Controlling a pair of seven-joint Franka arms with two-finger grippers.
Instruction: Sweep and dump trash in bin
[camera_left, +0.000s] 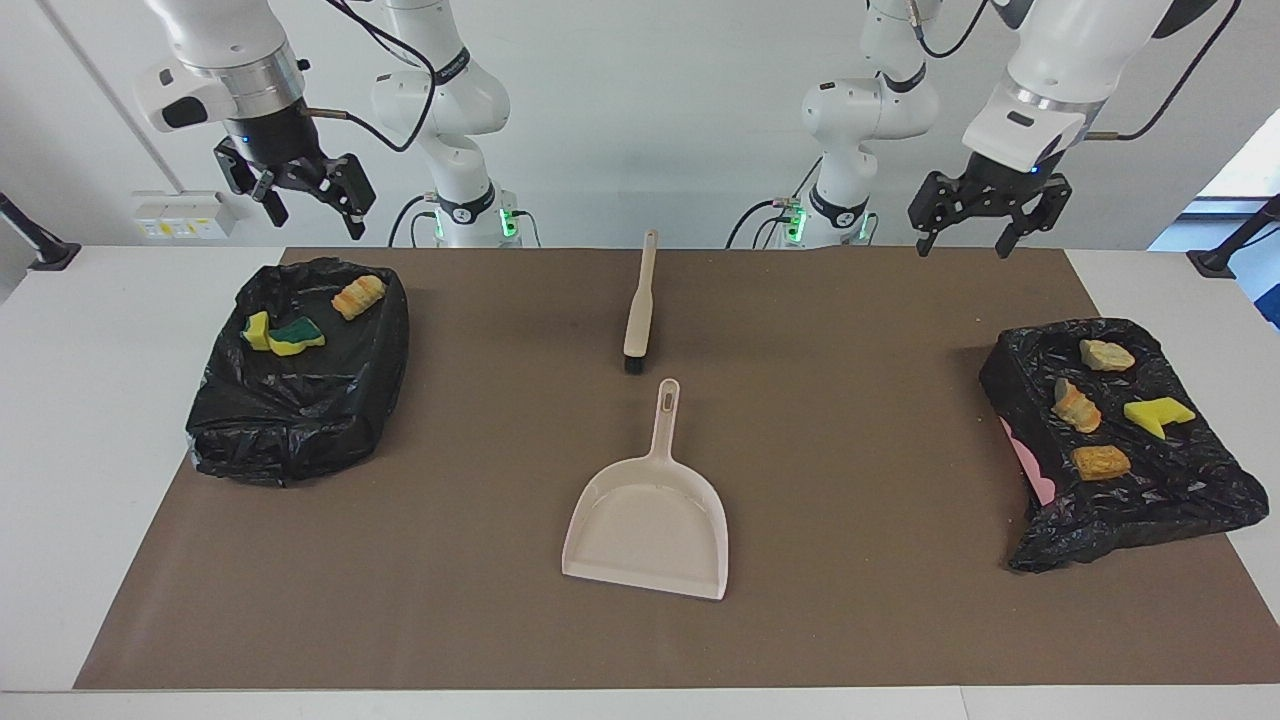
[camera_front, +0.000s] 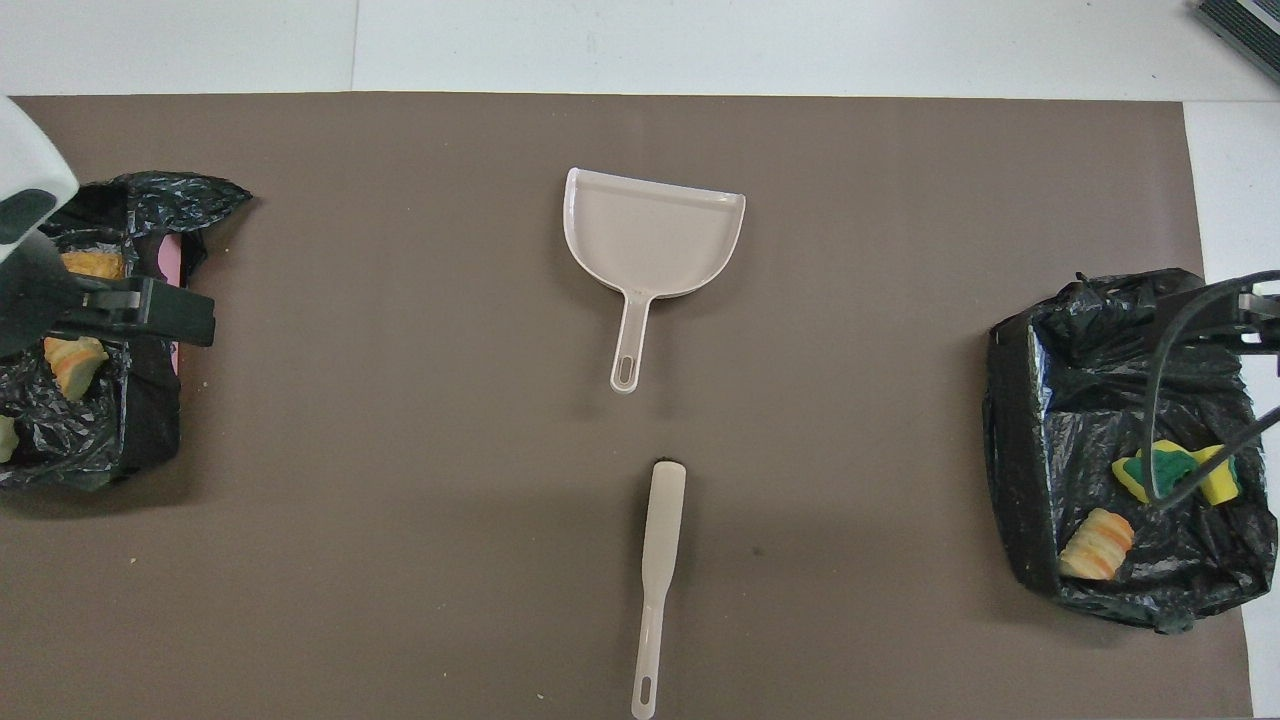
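The trash lies in two black-bag-lined bins. The bin (camera_left: 300, 420) at the right arm's end holds a yellow-and-green chunk (camera_left: 295, 337), a yellow one and an orange-striped one (camera_left: 358, 296). The bin (camera_left: 1150, 510) at the left arm's end holds several chunks: beige (camera_left: 1105, 354), orange-striped, yellow (camera_left: 1157, 413) and orange-brown. The beige dustpan (camera_left: 650, 510) lies mid-mat, its handle toward the robots. The brush (camera_left: 638, 305) lies nearer to the robots. My right gripper (camera_left: 310, 215) hangs open over its bin. My left gripper (camera_left: 965, 245) hangs open near its bin.
A brown mat (camera_left: 450, 560) covers the white table. In the overhead view the dustpan (camera_front: 650, 235), the brush (camera_front: 660, 560) and both bins (camera_front: 1020, 420) (camera_front: 140, 400) show. A pink wall (camera_left: 1040, 470) peeks from under the bag at the left arm's end.
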